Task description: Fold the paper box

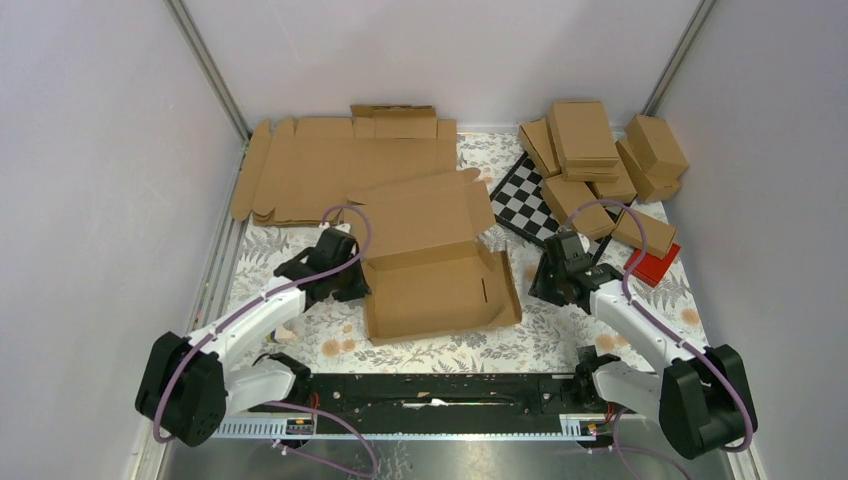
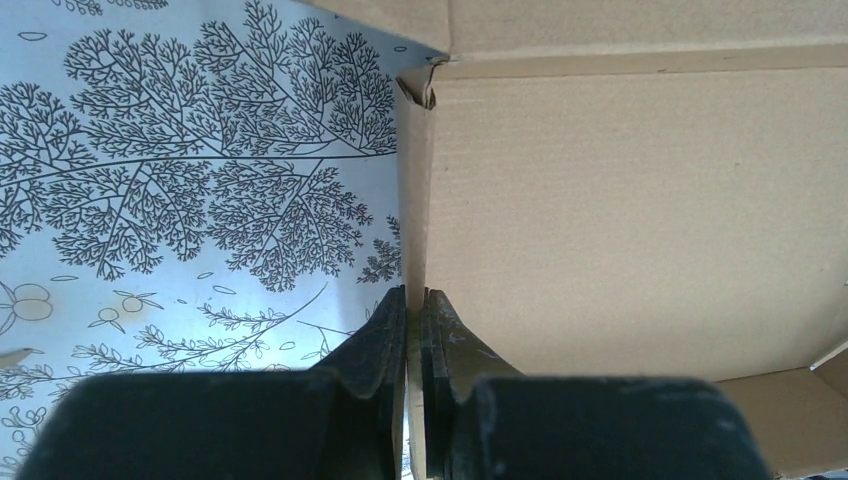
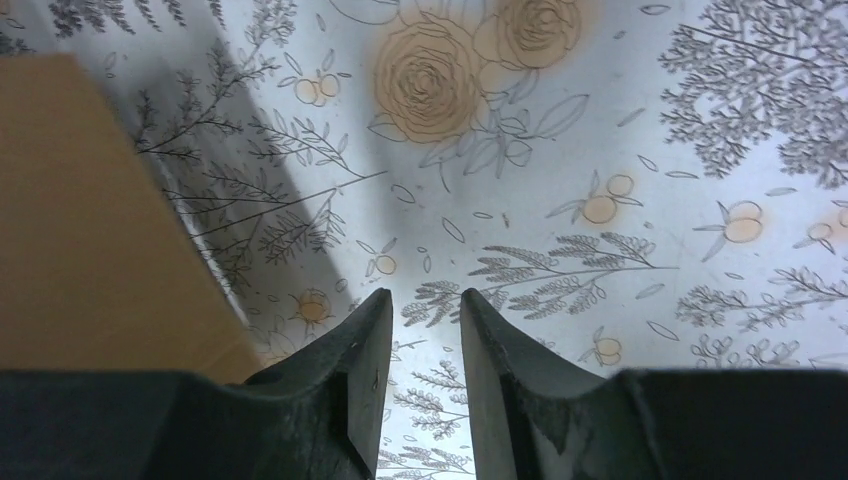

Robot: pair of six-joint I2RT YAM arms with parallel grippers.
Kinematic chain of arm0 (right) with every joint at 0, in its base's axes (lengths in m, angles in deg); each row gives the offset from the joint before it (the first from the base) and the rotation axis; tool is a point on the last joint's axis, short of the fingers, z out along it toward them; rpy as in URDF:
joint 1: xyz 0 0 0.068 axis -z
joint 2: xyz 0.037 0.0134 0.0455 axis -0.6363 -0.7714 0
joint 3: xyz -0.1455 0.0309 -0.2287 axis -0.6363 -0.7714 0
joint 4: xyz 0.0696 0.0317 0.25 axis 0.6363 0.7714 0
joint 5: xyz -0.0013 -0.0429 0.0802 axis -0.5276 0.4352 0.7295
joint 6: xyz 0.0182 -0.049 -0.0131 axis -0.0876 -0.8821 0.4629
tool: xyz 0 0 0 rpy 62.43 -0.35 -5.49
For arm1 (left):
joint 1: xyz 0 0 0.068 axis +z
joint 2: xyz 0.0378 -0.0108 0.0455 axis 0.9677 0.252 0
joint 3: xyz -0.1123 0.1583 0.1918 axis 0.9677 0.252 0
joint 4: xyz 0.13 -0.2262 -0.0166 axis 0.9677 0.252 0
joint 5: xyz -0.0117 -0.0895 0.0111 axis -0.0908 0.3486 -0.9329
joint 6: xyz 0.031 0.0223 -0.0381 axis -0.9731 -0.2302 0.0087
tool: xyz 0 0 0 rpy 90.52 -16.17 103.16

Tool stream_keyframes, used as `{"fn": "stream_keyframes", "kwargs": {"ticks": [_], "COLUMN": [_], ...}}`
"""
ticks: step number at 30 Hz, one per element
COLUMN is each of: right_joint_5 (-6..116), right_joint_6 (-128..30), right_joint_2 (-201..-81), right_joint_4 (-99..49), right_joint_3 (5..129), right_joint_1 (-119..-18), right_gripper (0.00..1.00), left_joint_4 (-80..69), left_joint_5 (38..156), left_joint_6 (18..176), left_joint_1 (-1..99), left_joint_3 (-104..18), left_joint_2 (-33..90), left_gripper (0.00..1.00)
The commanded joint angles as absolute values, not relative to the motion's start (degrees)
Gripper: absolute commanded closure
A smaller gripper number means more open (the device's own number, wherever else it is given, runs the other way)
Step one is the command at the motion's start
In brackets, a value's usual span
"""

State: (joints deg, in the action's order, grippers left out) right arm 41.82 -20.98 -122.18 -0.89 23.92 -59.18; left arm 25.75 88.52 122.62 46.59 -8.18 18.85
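Note:
The paper box [image 1: 440, 290] stands half-formed in the middle of the table, a shallow brown tray with its lid [image 1: 425, 215] tilted up at the back. My left gripper [image 1: 362, 283] is shut on the box's left wall; in the left wrist view the wall's edge [image 2: 412, 180] runs up from between the fingertips [image 2: 413, 293]. My right gripper [image 1: 540, 283] hangs just right of the box, open and empty above the floral cloth. In the right wrist view its fingers [image 3: 424, 296] are apart, with the box's outer wall [image 3: 90, 230] at the left.
Flat cardboard blanks [image 1: 330, 170] lie at the back left. A pile of closed brown boxes [image 1: 600, 160] sits at the back right on a checkered board [image 1: 525, 205], with a red object [image 1: 655, 265] beside it. Grey walls enclose the floral tablecloth [image 1: 560, 330].

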Motion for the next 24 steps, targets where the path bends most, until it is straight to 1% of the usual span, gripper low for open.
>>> {"fn": "stream_keyframes", "kwargs": {"ticks": [1, 5, 8, 12, 20, 24], "right_joint_5": [47.9, 63.77, 71.16, 74.06, 77.98, 79.5], "right_joint_6": [-20.39, -20.4, -17.56, -18.2, -19.36, -19.01], "right_joint_2": [-123.36, -122.19, -120.36, -119.27, -118.94, -118.79], "right_joint_4": [-6.15, -14.47, -20.92, -20.58, -20.38, -20.74], "right_joint_3": [23.56, 21.63, 20.82, 22.45, 23.16, 23.39], "right_joint_1": [-58.07, -57.27, -57.32, -57.27, -57.27, -57.27], "right_gripper": [0.61, 0.65, 0.62, 0.58, 0.56, 0.51], "left_joint_4": [17.64, 18.42, 19.41, 19.59, 19.33, 19.16], "left_joint_5": [97.24, 97.48, 97.3, 96.91, 97.11, 97.12], "left_joint_6": [124.48, 123.87, 122.99, 122.76, 122.79, 122.74], "left_joint_1": [49.99, 50.09, 50.09, 50.09, 50.09, 50.09], "left_joint_3": [-5.95, -6.52, -7.16, -7.26, -7.35, -7.29], "left_joint_2": [13.69, 13.33, 14.5, 15.14, 15.87, 16.06], "left_gripper": [1.0, 1.0, 1.0, 1.0, 1.0, 1.0]}}
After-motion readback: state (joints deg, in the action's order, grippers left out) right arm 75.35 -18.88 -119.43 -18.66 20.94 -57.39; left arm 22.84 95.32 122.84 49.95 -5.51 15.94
